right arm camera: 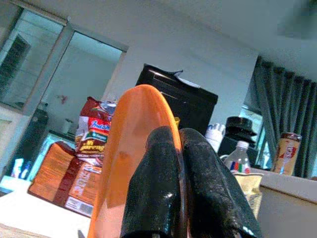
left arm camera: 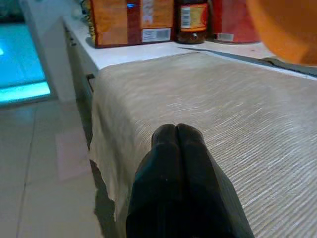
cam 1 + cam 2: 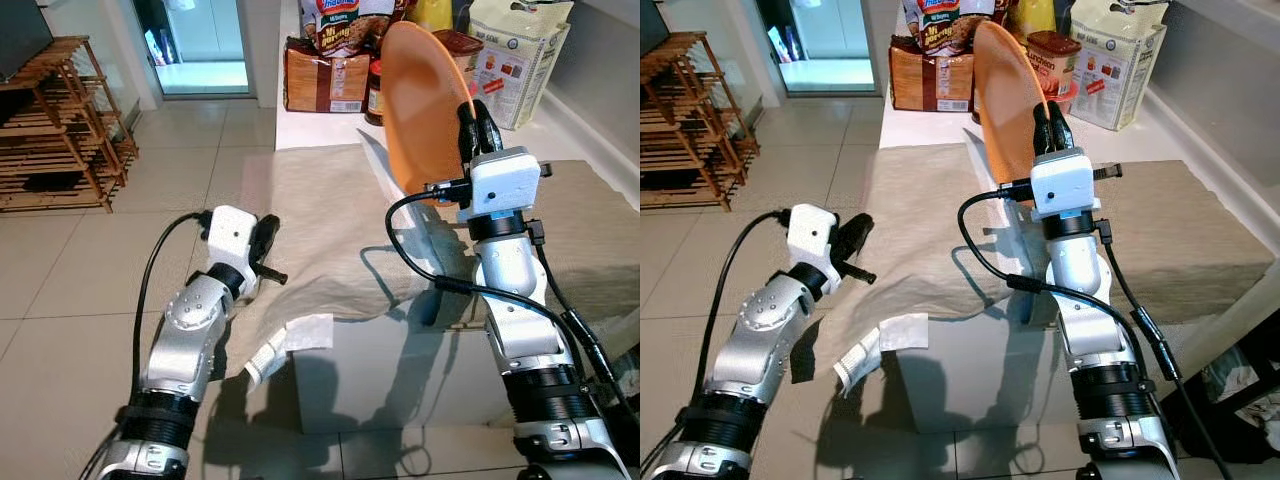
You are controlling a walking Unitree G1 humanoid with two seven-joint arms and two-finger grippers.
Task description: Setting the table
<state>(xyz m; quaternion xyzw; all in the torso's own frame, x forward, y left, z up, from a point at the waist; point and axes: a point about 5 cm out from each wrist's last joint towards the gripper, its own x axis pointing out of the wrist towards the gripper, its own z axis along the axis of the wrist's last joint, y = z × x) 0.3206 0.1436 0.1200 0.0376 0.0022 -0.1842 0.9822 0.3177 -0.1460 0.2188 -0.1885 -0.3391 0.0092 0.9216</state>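
Your right gripper [image 3: 479,112] pinching a plain glossy orange plate [image 3: 420,105] held on edge above the cloth-covered table [image 3: 330,230], left gripper [image 2: 177,136] clenched empty

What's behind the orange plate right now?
Behind the plate, held upright by the right gripper: a brown box, a jar and a white bag. What is directly behind it is hidden.

Closed black fingers [image 2: 171,148] over beige tablecloth [image 2: 237,114], orange plate [image 2: 287,27] beyond.
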